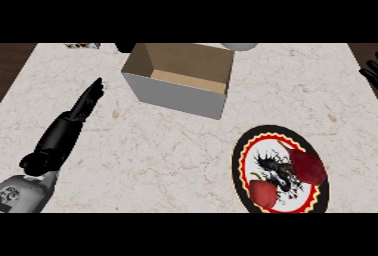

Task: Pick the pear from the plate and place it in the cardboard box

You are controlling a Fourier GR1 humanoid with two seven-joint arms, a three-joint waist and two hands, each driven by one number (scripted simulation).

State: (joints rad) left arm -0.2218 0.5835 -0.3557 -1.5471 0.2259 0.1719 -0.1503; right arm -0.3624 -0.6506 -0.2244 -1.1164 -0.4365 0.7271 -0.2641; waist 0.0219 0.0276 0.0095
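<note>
Pear (308, 166), dark red, lies on the right side of the plate (244, 150) in the lower right of the frame, with a second red piece of fruit (264, 194) lower down on the same plate, near its bottom rim; whether the two touch cannot be told. Between them the plate shows a black pattern on white, ringed by red, yellow and black bands. Up in the middle of the frame stands the cardboard box (177, 95), open at the top, its brown inside bare as far as can be seen, well apart from the plate. On the left side of the frame the left hand (87, 102) stretches toward the upper right over the marble counter (148, 150), fingers straight and released, holding nothing. At the far right edge, upper part, dark fingers of the right hand (369, 72) just show, straight and relaxed, grasping nothing.
</note>
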